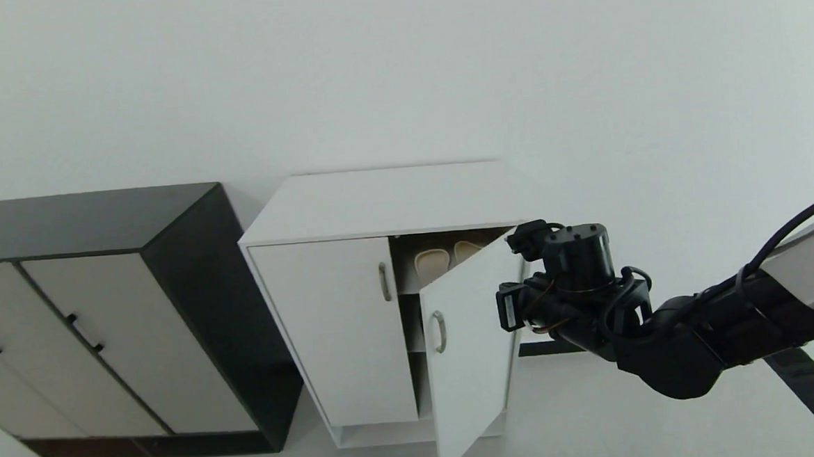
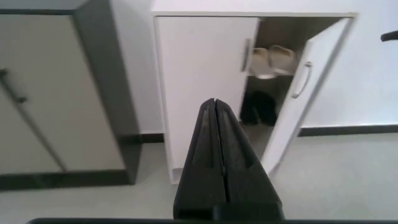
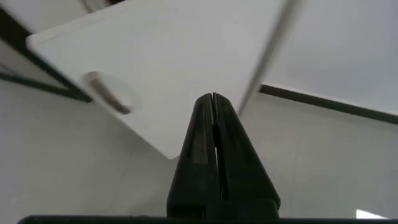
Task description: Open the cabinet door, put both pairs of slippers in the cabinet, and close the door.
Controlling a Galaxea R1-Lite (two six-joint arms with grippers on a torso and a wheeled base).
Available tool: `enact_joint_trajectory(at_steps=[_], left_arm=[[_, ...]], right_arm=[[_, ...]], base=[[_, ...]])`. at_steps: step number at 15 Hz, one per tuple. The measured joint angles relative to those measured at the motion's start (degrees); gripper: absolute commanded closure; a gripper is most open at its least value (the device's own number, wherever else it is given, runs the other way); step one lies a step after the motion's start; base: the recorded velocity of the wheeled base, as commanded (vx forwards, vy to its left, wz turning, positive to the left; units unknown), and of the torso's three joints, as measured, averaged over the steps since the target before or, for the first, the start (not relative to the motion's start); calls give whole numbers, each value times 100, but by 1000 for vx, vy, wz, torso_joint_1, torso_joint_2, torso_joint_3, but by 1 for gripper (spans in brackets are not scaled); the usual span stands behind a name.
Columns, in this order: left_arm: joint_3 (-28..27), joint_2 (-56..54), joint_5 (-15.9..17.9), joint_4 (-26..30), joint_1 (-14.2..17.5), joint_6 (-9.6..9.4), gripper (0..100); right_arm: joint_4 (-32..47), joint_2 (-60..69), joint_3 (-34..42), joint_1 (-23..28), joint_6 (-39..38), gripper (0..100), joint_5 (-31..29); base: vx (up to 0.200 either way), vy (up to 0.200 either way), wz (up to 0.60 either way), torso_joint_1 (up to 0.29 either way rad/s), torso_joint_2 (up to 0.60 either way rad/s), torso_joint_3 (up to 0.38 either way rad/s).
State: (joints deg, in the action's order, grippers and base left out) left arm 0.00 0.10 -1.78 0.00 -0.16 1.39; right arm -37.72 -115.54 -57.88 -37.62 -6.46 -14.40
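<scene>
Right arm (image 1: 671, 354) black, white upper shell, looped black cables; right pincer (image 3: 213, 98) black, tapered.

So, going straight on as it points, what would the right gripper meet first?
Probably the outer face of the half-open cabinet door, away from its handle. The right gripper is shut; how near it is stays unclear.

Smooth matt white cabinet door (image 1: 469, 350), brushed metal handle (image 1: 439, 331), black cabinet (image 1: 202, 302) with slight sheen, smooth pale floor (image 1: 598, 413)

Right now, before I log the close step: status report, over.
Left gripper shut, back from the cabinet. Right gripper shut, outside the door. Door ajar; light slippers and dark slippers shelved inside. Swing path looks clear.
</scene>
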Motion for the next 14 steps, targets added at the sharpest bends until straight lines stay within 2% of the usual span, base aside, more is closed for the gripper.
enact_joint_trajectory(at_steps=[2,5,6,9,12,14], left_arm=[[0,0,-7,0,0,6,100],[0,0,-5,2,0,9,100],[0,0,-5,0,-11,9,100],[0,0,-5,0,0,2,100],[0,0,-5,2,-2,0,100],[0,0,-2,0,-2,-2,100]], right_arm=[[-119,0,88,-20,20,100,135],[-763,0,513,77,252,100,859],[-906,-24,596,116,288,100,914],[-935,-72,774,205,291,100,1129],[-1005,-4,1143,226,401,100,1908],[-1024,35,1309,227,419,100,1986]], base=[[0,0,0,0,0,0],[0,0,0,0,0,0],[0,0,0,0,0,0],[200,0,0,-9,2,7],[200,0,0,9,1,1],[200,0,0,-2,5,0]])
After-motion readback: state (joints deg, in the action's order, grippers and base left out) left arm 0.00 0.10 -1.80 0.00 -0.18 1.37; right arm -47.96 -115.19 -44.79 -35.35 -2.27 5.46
